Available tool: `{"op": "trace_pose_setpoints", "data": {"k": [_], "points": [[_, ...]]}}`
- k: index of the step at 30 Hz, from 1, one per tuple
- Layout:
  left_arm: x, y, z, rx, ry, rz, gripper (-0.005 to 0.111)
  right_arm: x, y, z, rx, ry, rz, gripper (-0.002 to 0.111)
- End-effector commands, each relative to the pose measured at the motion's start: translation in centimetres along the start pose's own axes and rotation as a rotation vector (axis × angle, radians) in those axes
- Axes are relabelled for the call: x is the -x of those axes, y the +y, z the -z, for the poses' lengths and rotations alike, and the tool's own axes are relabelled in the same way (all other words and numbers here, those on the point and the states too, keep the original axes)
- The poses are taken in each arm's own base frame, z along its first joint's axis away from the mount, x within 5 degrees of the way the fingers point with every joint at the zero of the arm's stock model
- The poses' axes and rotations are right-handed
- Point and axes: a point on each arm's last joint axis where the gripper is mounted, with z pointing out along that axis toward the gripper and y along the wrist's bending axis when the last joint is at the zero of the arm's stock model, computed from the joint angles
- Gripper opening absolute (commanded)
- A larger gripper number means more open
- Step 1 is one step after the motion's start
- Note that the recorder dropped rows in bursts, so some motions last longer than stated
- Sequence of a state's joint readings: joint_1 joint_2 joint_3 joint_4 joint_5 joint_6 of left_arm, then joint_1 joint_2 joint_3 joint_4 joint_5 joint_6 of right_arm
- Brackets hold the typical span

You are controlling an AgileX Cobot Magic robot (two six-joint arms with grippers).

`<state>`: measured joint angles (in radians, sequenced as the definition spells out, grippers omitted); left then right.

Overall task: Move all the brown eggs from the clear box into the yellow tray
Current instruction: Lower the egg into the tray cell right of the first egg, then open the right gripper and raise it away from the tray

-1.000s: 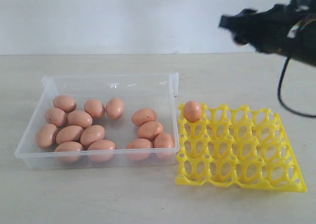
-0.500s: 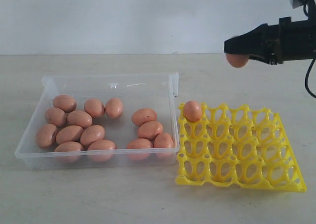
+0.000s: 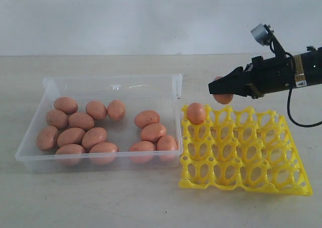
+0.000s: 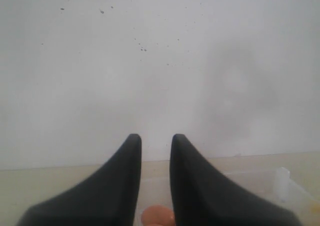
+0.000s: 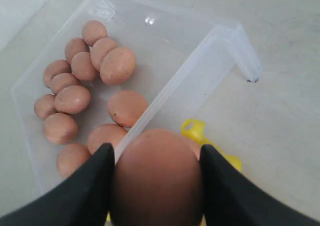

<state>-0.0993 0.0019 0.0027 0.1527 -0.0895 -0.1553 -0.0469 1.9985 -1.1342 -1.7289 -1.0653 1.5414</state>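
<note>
Several brown eggs (image 3: 80,121) lie in the clear box (image 3: 100,160) on the left, also seen in the right wrist view as brown eggs (image 5: 117,65) inside the clear box (image 5: 200,61). One egg (image 3: 196,113) sits in the back-left cup of the yellow tray (image 3: 244,185). My right gripper (image 3: 217,88) is shut on another brown egg (image 3: 223,97), held just above the tray's back row beside that seated egg. Close up, the held egg (image 5: 157,178) fills the right gripper (image 5: 155,151), over the tray corner (image 5: 195,128). My left gripper (image 4: 155,138) is open and holds nothing, with an egg (image 4: 158,216) below it.
The box and tray stand side by side on a beige table (image 3: 100,198) against a white wall. A black cable (image 3: 297,121) hangs from the right arm above the tray's far right side. The left arm is outside the exterior view.
The right gripper has come down and leftward with the egg, from high at the right to just above the tray's back row. Eggs in the box and tray have not moved.
</note>
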Motion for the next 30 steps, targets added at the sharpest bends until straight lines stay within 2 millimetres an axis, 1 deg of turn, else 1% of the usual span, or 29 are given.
{"op": "trace_pose_setpoints", "data": {"k": [1,3,5,10,15,16,18,19,21,23,30], "points": [[0.2,0.0,0.0,-0.005,-0.019,0.016,0.022,-1.1,-1.4,-0.9,0.004,0.006,-0.003,0.000],[0.2,0.0,0.0,-0.005,-0.019,0.016,0.022,-1.7,-1.9,-1.4,0.008,0.007,0.013,0.000],[0.2,0.0,0.0,-0.005,-0.019,0.016,0.022,-2.0,-2.4,-1.7,0.008,-0.005,0.085,0.000],[0.2,0.0,0.0,-0.005,-0.019,0.016,0.022,-2.0,-2.5,-1.8,0.005,-0.015,0.212,0.000],[0.2,0.0,0.0,-0.005,-0.019,0.016,0.022,-2.1,-2.7,-1.8,-0.018,-0.009,0.217,0.001],[0.2,0.0,0.0,-0.005,-0.019,0.016,0.022,-2.1,-2.7,-1.8,-0.023,-0.009,0.216,0.005],[0.2,0.0,0.0,-0.005,-0.019,0.016,0.022,-2.0,-2.8,-1.8,-0.026,-0.012,0.220,0.021],[0.2,0.0,0.0,-0.005,-0.019,0.016,0.022,-2.0,-2.8,-1.8,-0.027,-0.013,0.220,0.033],[0.2,0.0,0.0,-0.005,-0.019,0.016,0.022,-2.0,-2.8,-1.8,-0.027,-0.014,0.219,0.047],[0.2,0.0,0.0,-0.005,-0.019,0.016,0.022,-2.0,-2.8,-1.8,-0.027,-0.014,0.219,0.052],[0.2,0.0,0.0,-0.005,-0.019,0.016,0.022,-2.0,-2.7,-1.8,-0.019,-0.017,0.219,0.052]]}}
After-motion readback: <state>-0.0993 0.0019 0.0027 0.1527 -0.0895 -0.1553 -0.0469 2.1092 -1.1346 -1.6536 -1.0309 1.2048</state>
